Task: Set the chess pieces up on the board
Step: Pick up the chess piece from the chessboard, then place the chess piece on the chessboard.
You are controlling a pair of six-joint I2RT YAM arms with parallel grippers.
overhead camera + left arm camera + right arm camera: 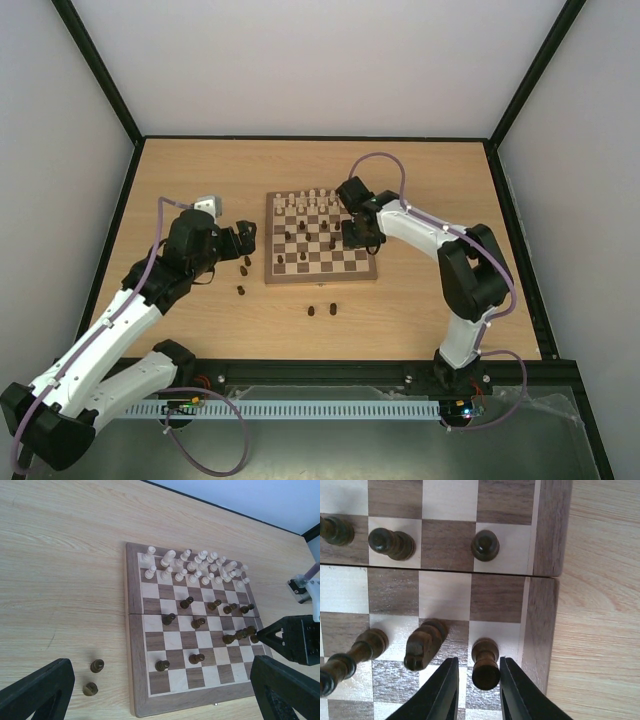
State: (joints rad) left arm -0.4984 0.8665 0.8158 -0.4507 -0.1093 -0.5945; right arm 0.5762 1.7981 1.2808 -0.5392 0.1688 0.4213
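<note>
The board (pixel 320 278) lies mid-table, with cream chess pieces (pixel 310 203) in its two far rows and dark pieces scattered on the nearer squares. My right gripper (pixel 479 680) is low over the board's right edge. Its fingers (pixel 445 690) stand on either side of an upright dark piece (pixel 485 662) on the square by the border, with a small gap on the left side. A dark knight (pixel 424 645) stands beside it. My left gripper (pixel 161 680) is wide open and empty, above the table left of the board (pixel 131 630). Two dark pieces (pixel 97 665) stand on the table below it.
Five dark pieces stand off the board: three at its left (pixel 246 262) and two in front of it (pixel 311 310). The right gripper's tip (pixel 265 632) shows at the board's right edge in the left wrist view. Black frame rails edge the table.
</note>
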